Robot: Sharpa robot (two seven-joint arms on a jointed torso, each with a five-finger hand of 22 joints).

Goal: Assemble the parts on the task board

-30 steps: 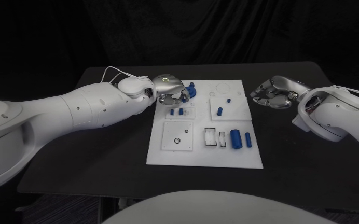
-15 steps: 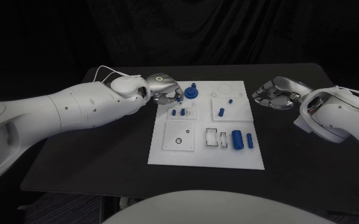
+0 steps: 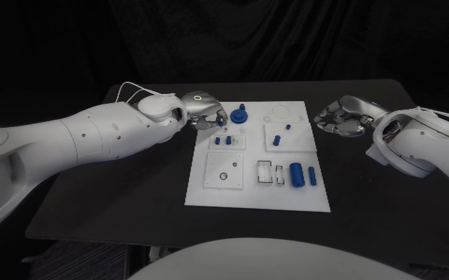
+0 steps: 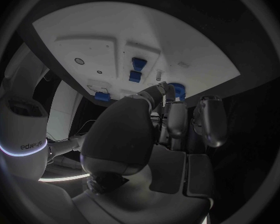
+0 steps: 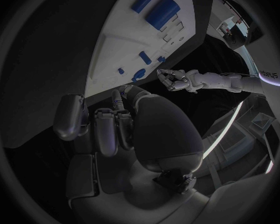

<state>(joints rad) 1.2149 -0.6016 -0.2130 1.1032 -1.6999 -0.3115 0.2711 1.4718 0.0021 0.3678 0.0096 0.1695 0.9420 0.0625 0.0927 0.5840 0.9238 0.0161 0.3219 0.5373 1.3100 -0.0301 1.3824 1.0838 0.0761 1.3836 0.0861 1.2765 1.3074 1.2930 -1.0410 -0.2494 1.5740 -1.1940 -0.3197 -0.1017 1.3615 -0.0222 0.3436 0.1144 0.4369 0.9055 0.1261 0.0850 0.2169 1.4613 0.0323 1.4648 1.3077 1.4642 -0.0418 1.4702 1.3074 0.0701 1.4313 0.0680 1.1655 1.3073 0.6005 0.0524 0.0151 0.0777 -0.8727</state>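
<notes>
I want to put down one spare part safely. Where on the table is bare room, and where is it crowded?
Bare black table lies left of the task board, below the left arm, and at the near right. It is crowded at the board's far left corner, around the left hand.

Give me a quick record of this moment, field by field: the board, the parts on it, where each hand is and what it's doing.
surface: black table
task board: white plate, mid-table
parts: blue pieces on the board; a round one at its far left corner, two cylinders lying side by side near its right edge
left hand: at the board's far left corner, beside the round piece; whether it touches it cannot be told
right hand: off the board's right edge, fingers curled, holding nothing
</notes>
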